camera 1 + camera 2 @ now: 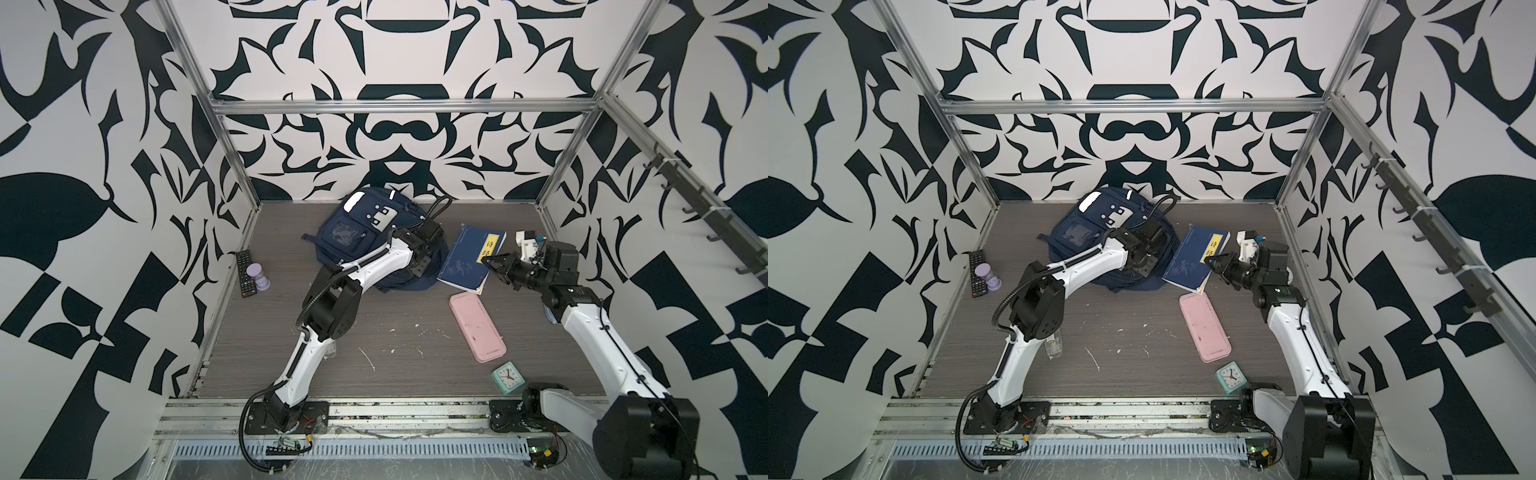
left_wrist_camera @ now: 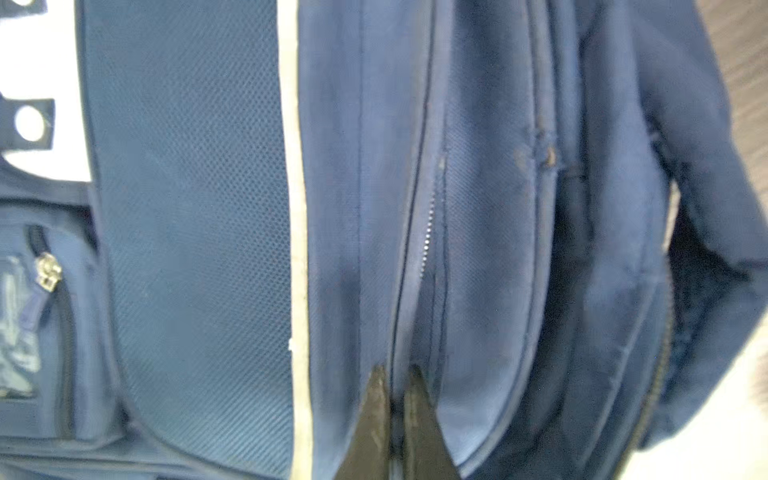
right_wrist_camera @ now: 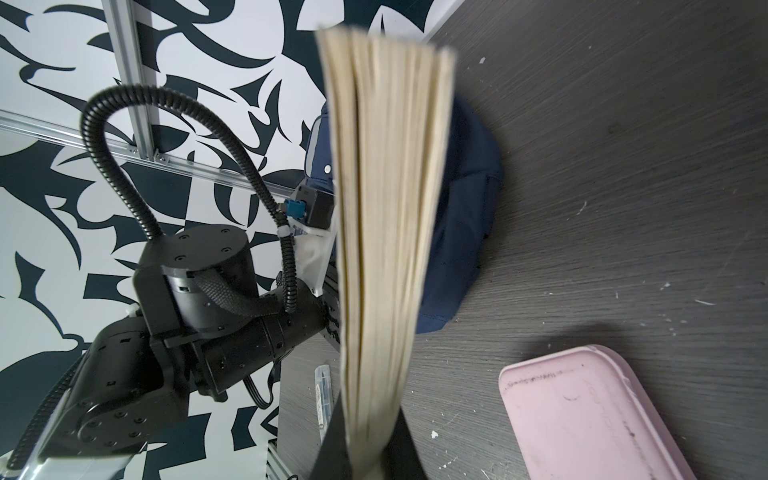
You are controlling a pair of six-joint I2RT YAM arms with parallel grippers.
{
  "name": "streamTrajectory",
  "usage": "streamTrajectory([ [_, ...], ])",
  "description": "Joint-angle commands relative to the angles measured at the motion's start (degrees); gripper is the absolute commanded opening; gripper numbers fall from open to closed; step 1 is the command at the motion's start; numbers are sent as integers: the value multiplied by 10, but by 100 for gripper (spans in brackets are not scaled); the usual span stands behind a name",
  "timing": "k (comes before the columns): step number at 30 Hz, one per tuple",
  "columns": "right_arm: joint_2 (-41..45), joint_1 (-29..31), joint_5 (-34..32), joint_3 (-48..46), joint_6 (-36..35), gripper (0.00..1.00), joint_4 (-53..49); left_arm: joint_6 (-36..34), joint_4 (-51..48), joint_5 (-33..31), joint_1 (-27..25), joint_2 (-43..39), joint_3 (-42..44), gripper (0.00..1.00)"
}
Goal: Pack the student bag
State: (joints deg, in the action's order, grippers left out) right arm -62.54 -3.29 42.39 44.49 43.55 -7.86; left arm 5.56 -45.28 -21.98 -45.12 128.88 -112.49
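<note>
The student bag [image 1: 353, 232] [image 1: 1079, 232] is a navy backpack lying at the back middle of the table. My left gripper [image 1: 419, 270] [image 1: 1144, 266] points down onto its right side. In the left wrist view the left gripper [image 2: 397, 370] is shut, pinching a fold of the bag's fabric [image 2: 490, 249] beside a partly open zipper [image 2: 430, 224]. My right gripper [image 1: 488, 262] [image 1: 1210, 262] is shut on a blue book [image 1: 465, 266] [image 1: 1190, 262], held tilted just right of the bag. The right wrist view shows the book's cream page edges [image 3: 386, 208] standing between the jaws of the right gripper [image 3: 370, 457].
A pink case [image 1: 478, 326] [image 3: 590, 415] lies in front of the book, with a mint clock [image 1: 508, 377] nearer the front edge. A remote [image 1: 245, 272] and a purple hourglass [image 1: 259, 276] stand at the left wall. A clear bottle [image 1: 1054, 345] lies by the left arm.
</note>
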Motion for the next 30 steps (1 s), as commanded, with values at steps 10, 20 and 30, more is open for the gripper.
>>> streamTrajectory([
  [10, 6, -1, 15, -4, 11, 0, 48, -37, -81, -48, 21, -40, -128, 0],
  [20, -20, 0, 19, -24, 44, 0, 107, -13, -86, 24, 56, -100, -151, 0],
  [30, -88, 46, -13, -17, 99, 0, 226, 19, -87, 128, 89, -140, -171, 0],
])
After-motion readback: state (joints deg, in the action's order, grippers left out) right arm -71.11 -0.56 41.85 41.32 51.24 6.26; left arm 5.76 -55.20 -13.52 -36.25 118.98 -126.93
